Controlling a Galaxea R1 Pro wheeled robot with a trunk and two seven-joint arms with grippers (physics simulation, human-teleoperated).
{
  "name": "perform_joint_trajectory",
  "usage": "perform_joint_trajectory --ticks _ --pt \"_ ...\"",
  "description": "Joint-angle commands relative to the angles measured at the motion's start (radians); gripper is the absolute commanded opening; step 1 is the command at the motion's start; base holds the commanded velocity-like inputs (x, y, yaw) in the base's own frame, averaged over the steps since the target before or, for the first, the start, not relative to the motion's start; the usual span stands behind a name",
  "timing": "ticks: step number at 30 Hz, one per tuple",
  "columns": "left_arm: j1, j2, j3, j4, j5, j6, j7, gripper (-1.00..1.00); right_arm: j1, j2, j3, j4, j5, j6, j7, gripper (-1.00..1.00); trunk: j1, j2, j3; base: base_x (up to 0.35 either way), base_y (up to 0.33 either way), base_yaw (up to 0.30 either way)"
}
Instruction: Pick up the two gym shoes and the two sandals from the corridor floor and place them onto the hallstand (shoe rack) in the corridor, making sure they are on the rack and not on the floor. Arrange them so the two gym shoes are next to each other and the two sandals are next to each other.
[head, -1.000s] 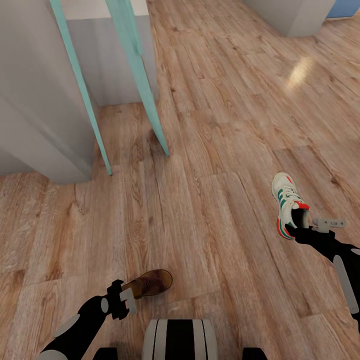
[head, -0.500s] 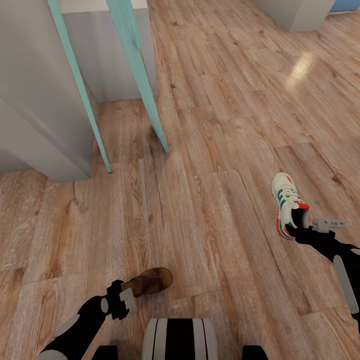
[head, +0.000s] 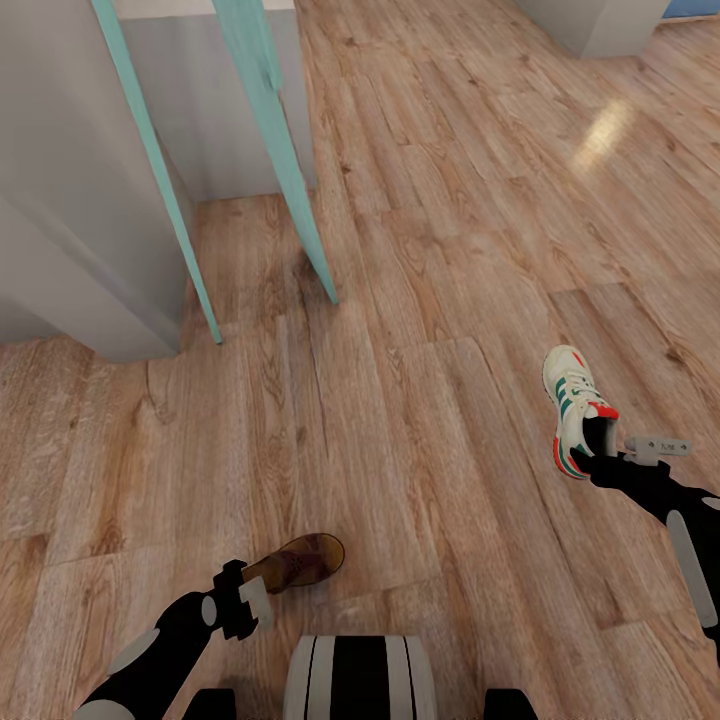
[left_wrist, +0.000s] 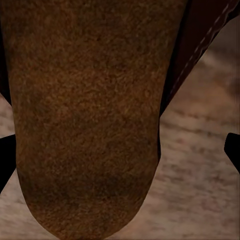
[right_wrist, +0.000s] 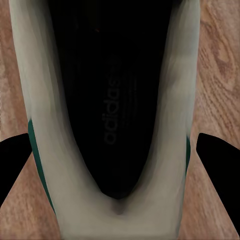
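Holding a shoe in each arm, the robot looks down at the corridor floor. The left gripper is clamped on a sandal, whose brown toe juts forward and to the right of the fingers; in the left wrist view the sandal's tan footbed runs straight out between the two dark fingertips, with wood planks beyond it. The right gripper grips a gym shoe at the heel collar, the white toe pointing away from the gripper and up the corridor; in the right wrist view the gym shoe's dark insole with printed lettering lies between the black fingers, white walls and a green stripe at either side.

Compared with a second ago, both grippers and their shoes sit at the same places in the head view, grasps unchanged. What has shifted is the background: the teal-edged panels and the pale grey block to the left have slid slightly leftward and upward, which points to camera motion, not to any move of the shoes.
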Motion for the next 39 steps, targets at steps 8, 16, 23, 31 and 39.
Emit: perform_joint_trajectory --ticks 8,16,23,31,39 --pt "0.001 0.003 -0.005 -0.001 -0.004 0.037 0.024 1.00 0.000 0.000 -0.001 0.000 -0.009 0.006 0.000 -1.00 0.000 0.000 -0.001 0.029 0.000 0.000" --pt "0.002 0.002 -0.005 -0.001 -0.005 0.043 0.058 -1.00 0.000 -0.001 -0.001 0.000 -0.009 0.006 0.000 -1.00 0.000 0.000 -0.001 0.002 0.000 0.000" --pt "-0.001 0.001 -0.004 -0.001 -0.004 0.045 0.069 -1.00 0.000 0.000 -0.001 0.000 -0.009 0.006 0.000 -1.00 0.000 0.000 -0.001 0.000 0.000 0.000" --pt "-0.001 0.000 -0.004 -0.002 -0.004 0.045 0.075 -1.00 0.000 0.000 -0.001 0.000 -0.010 0.006 0.000 -1.00 0.000 0.000 -0.001 0.000 0.000 0.000" --pt "-0.001 0.001 -0.004 -0.003 -0.004 0.045 0.076 -1.00 0.000 0.000 -0.001 -0.001 -0.010 0.006 0.000 -1.00 0.000 0.000 -0.001 0.000 0.000 0.000"
